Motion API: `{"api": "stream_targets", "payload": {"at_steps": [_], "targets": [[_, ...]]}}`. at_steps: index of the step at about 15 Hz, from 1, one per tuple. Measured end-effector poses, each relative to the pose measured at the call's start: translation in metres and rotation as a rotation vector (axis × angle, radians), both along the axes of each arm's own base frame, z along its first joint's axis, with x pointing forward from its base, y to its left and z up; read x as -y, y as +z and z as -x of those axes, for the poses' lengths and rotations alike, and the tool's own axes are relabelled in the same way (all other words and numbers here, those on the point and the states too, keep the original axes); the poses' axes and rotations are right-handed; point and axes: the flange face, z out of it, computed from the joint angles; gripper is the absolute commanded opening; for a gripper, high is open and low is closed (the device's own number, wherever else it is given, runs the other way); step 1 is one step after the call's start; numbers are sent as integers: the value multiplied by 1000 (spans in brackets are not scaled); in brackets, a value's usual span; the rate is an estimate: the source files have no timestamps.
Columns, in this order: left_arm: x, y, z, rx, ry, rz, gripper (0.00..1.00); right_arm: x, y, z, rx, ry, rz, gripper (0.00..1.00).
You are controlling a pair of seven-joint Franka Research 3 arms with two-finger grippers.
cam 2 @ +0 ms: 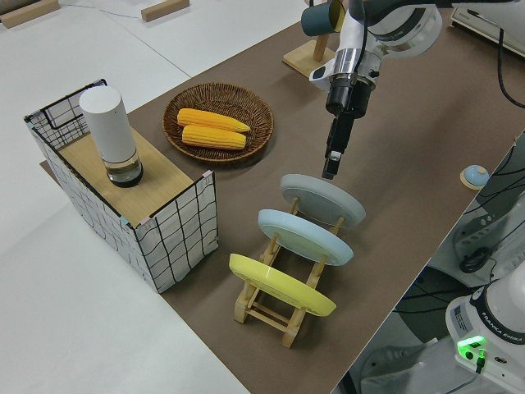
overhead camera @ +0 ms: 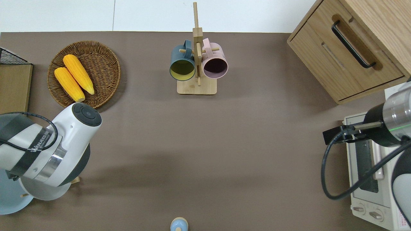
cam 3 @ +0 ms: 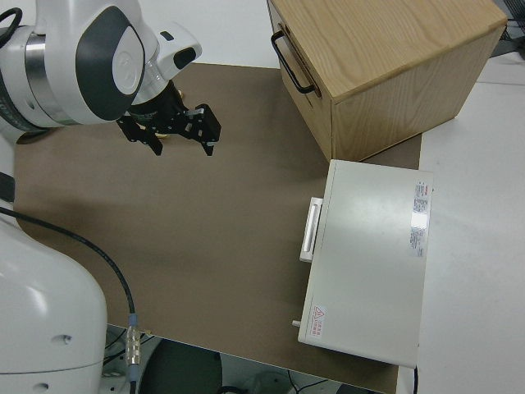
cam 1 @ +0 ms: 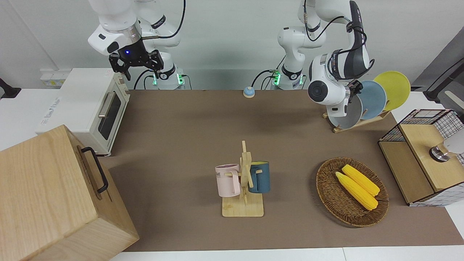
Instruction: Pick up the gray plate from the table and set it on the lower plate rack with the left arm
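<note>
The right gripper (cam 1: 139, 69) is parked at the right arm's end of the table, its fingers spread and empty. The toaster oven (cam 1: 90, 105) and the wooden cabinet (cam 1: 47, 192) are at that end too; the cabinet is cut off by the frame edge. Mid-table is the mug stand (cam 1: 244, 174), and toward the left arm's end is the wicker basket (cam 1: 326, 188).

The gray plate (cam 2: 316, 193) leans in the lower plate rack (cam 2: 262, 310), in the end slot nearest the middle of the table. The light blue plate (cam 2: 303, 234) and the yellow plate (cam 2: 279, 283) fill the slots beside it. The left gripper (cam 2: 331, 164) points down over the gray plate's upper rim. Its fingers are seen edge-on, so their gap, and whether they touch the rim, cannot be told. From the front and overhead, the arm's wrist hides the gripper and much of the plate.
</note>
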Motion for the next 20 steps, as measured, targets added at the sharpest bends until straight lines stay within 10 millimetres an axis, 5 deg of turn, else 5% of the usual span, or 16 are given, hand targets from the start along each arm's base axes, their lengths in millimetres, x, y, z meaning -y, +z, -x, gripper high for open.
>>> {"api": "stream_targets", "payload": {"at_steps": [4, 12, 20], "targets": [[17, 27, -10, 62, 57, 154, 991, 0, 0, 0, 0, 0, 0, 990], [54, 144, -18, 214, 21, 550, 989, 0, 0, 0, 0, 0, 0, 990], [48, 222, -6, 204, -247, 861, 989, 0, 0, 0, 0, 0, 0, 990]]}}
